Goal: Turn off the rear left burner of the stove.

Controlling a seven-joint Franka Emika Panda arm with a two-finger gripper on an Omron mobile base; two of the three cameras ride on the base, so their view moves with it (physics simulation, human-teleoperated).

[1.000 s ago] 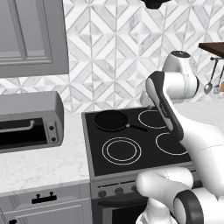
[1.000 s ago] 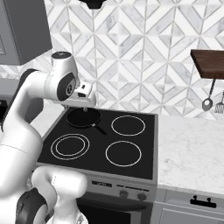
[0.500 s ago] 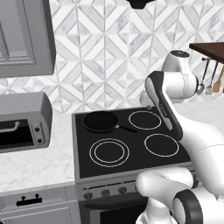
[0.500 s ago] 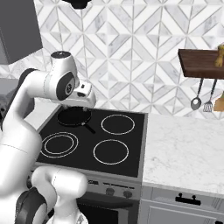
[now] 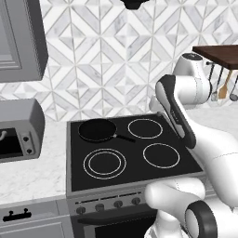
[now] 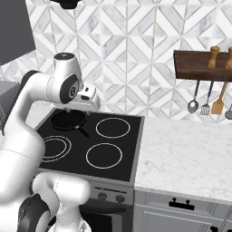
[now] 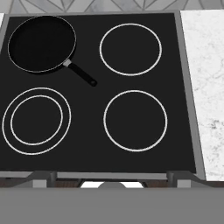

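While your gripper (image 6: 88, 100) hangs spread wide and empty high above the stove (image 7: 183, 87), nothing is done yet: the rear left burner (image 7: 41, 43) sits under the skillet (image 5: 96, 129), its knob (image 5: 80, 209) far below, untouched

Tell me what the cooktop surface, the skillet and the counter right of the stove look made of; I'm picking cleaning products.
Cooktop: looks like smooth black glass, flat, with thin white rings marked on it. Skillet: mostly matte black, probably coated metal, though the render leaves it open. Counter: white with faint grey veining, like polished marble or a stone look-alike.
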